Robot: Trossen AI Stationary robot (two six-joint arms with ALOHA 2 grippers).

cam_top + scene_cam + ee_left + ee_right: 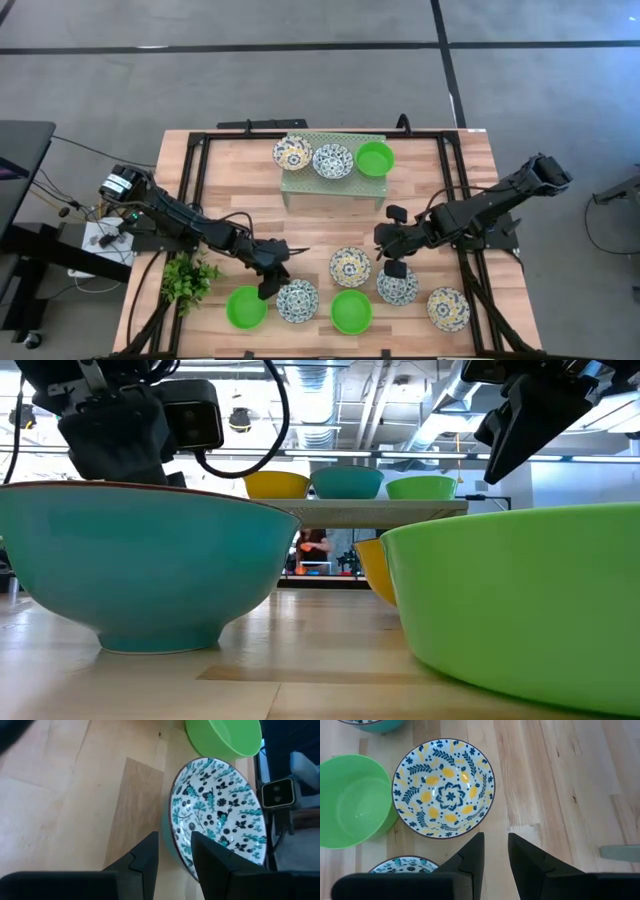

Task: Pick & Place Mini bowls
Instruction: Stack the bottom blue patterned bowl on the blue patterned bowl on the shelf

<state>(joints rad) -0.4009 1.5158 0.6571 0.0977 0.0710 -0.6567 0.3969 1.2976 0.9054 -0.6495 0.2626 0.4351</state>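
— Where is the left gripper point(175, 837)?

— Well apart from the rack point(333, 192), at the table's point(230, 180) opposite edge. Its two dark, blocky fingers straddle the rim of a teal-patterned bowl point(220, 815), one inside and one outside, not yet closed on the thin wall.

— What is that bowl like?

— Round and shallow with a glossy glaze. It is white inside with blue-green sprigs and dots, and plain teal outside. It sits upright on the pale wood planks, on a small foot.

— And the right gripper point(496, 840)?

— Also away from the rack, but nearer it than the left one. Its fingers are slightly parted with only bare wood grain between them, so it holds nothing. Just beyond its tips lies a yellow-patterned bowl point(444, 787), with blue leaves and yellow petals round a central star.

— What is on the rack itself?

— The rack is a pale green, perforated, flat-topped stand. It carries three bowls side by side: a yellowish floral bowl point(292, 153), a blue floral bowl point(332, 161) and a smooth plain green bowl point(375, 158).

— And the others?

— Six bowls lie on the table away from the rack, two of them plain bright green.
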